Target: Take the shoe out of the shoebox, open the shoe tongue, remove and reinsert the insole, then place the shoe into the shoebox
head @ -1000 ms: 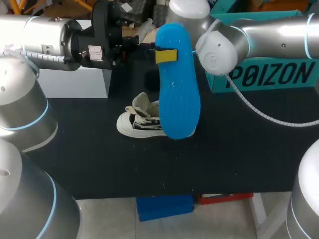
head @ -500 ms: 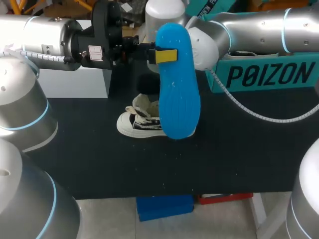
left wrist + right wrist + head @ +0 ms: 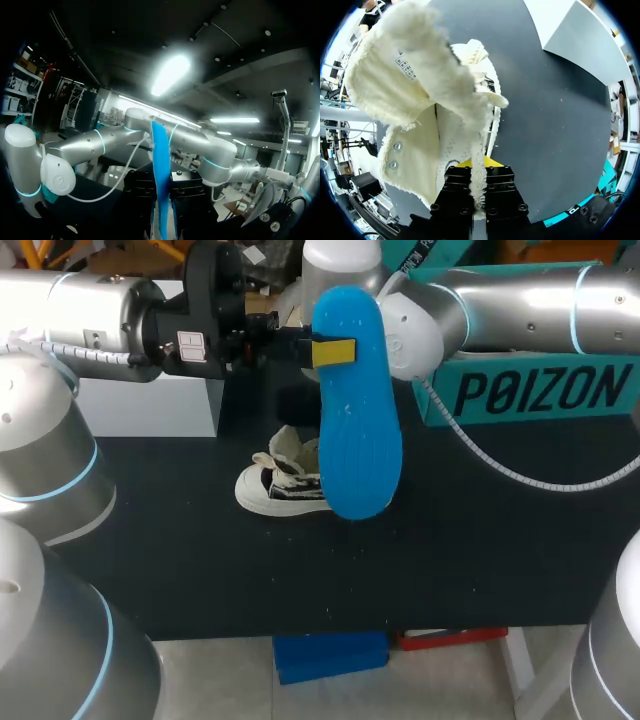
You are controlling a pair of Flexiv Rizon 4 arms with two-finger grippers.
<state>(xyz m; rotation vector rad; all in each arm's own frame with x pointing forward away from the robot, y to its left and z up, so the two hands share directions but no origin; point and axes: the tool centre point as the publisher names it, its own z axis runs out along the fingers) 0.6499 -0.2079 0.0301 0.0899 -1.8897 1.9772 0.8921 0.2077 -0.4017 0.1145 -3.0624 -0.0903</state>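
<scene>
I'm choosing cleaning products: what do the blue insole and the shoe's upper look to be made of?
Insole: probably moulded foam or rubbery plastic. It is smooth, evenly blue and slightly glossy, and it keeps its shape while held upright. Shoe upper: looks like cream woven canvas, matte, with frayed fuzzy edges and shiny eyelets that look like metal.

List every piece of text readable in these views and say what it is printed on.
"POIZON": large dark letters on the teal shoebox, on its side, head view.
White sticker on the black body of the left gripper: too small to read.
Sewn tag on the tongue of the shoe, right wrist view: print too blurred to read.
Blue insole: no print shows.
</scene>
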